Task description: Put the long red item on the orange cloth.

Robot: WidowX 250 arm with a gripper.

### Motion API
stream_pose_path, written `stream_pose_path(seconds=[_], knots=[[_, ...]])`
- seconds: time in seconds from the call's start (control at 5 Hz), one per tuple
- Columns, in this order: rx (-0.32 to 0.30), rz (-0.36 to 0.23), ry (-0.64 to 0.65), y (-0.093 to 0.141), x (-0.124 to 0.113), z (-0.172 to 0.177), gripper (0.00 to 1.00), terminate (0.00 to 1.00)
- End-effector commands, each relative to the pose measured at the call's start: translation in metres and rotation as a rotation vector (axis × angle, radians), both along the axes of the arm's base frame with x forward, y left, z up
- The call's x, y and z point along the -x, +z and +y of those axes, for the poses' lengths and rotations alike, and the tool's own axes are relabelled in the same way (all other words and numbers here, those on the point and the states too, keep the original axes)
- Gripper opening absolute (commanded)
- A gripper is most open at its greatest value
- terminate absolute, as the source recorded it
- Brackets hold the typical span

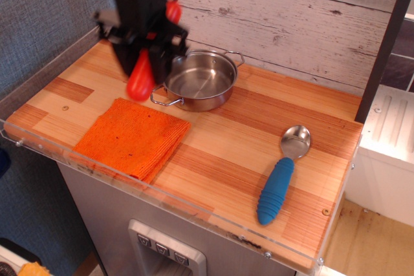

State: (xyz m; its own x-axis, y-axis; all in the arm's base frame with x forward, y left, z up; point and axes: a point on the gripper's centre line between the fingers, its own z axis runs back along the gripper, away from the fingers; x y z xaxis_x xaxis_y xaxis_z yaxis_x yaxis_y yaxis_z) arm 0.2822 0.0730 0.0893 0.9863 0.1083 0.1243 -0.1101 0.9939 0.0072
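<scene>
Above the cloth's (132, 138) far edge, the gripper (143, 56) hangs in the air with its fingers clamped on the red item (144, 72), and the whole arm is blurred, so fine detail of the fingers is hard to read. The item sits steeply tilted in the grasp, one rounded end poking up past the fingers near the wall, the other drooping down toward the cloth; held near its middle like that, it looks balanced enough not to swing out. Its lower tip shows just over the cloth's back edge, apart from the fabric as far as this view tells. Right beside it, the pan (199, 82) stands empty on the table (226, 153), its near handle close to the cloth's corner, which explains the height: the item has to stay above that rim and handle. The cloth lies flat and folded at the front left, close to the clear edge guard, with open room across its middle for something long. Over on the right, the spoon (282, 171) lies well apart from the action, no obstacle at all. My read: the carry is well along and the lowering is next, with the arm needing to come forward and down so the item lands on the fabric and not on bare wood, where its round, glossy body could roll.
</scene>
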Motion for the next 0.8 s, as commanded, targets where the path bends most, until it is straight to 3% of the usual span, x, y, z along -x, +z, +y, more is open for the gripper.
stream_pose_path(seconds=[0.0, 0.4, 0.6], knots=[[-0.048, 0.107, 0.044, -0.021, 0.023, 0.028, 0.00, 0.00], [-0.101, 0.194, 0.010, -0.043, 0.038, 0.030, 0.00, 0.00], [-0.106, 0.199, -0.009, -0.045, 0.046, 0.025, 0.00, 0.00]])
